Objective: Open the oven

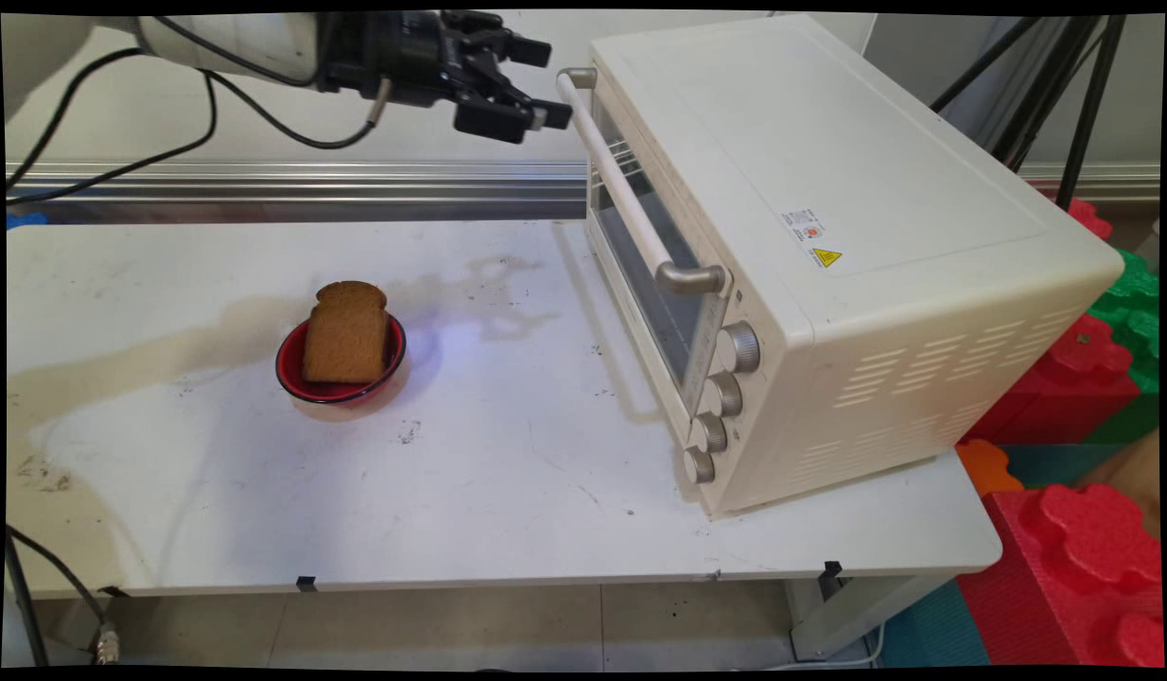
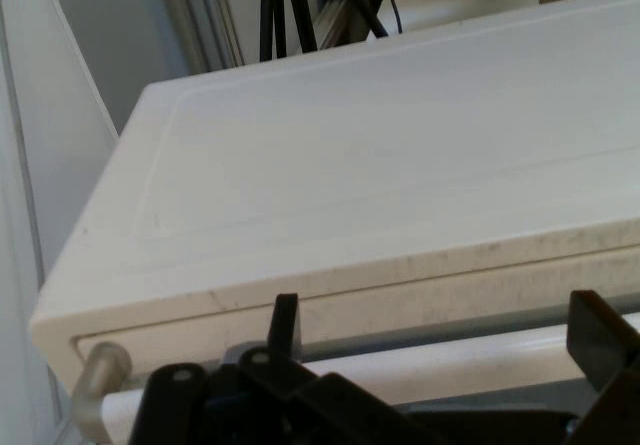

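My black gripper (image 1: 546, 83) hangs high over the table, open, with nothing between its fingers. It is just left of the far end of the cream bar handle (image 1: 626, 189) on the toaster oven (image 1: 829, 189), whose glass door is shut. In the hand view the gripper (image 2: 440, 340) looks across the oven's flat top (image 2: 400, 165), and the handle (image 2: 480, 365) runs between the two fingers, close in front of them. Far below on the table, a brown slice of bread (image 1: 345, 333) leans in a small red bowl (image 1: 290, 374).
Several knobs (image 1: 738, 347) line the oven's near front corner. The white table (image 1: 451, 473) is stained at the left. Red and green foam blocks (image 1: 1085, 539) are stacked off its right end, black tripod legs (image 1: 1085, 95) stand behind, and a metal rail (image 1: 309, 180) runs along the back.
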Motion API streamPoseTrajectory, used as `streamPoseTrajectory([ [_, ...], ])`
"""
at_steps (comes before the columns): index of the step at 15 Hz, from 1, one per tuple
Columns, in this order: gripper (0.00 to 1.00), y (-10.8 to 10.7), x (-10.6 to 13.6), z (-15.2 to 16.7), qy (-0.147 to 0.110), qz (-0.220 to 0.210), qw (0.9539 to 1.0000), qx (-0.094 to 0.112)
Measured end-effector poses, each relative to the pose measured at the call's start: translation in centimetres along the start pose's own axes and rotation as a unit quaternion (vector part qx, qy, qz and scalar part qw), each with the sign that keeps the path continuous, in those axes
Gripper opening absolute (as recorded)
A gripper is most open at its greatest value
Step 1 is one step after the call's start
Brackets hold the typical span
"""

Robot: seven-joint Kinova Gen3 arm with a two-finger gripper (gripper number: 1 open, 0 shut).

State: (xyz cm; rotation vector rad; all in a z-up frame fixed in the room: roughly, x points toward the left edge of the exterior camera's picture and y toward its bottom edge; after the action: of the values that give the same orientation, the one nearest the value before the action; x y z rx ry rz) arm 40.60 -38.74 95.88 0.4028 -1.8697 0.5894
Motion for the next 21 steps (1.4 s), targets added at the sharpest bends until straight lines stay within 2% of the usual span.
streamPoseTrajectory([
  [6,1.00,0.0,-0.5,3.1,-0.013,-0.005,0.9999,-0.003],
  [15,1.00,0.1,-0.5,4.8,-0.018,-0.006,0.9998,-0.005],
  [16,0.00,0.1,-0.5,4.9,-0.018,-0.005,0.9998,-0.006],
  [21,0.00,0.2,-0.6,5.3,-0.020,-0.004,0.9998,-0.008],
])
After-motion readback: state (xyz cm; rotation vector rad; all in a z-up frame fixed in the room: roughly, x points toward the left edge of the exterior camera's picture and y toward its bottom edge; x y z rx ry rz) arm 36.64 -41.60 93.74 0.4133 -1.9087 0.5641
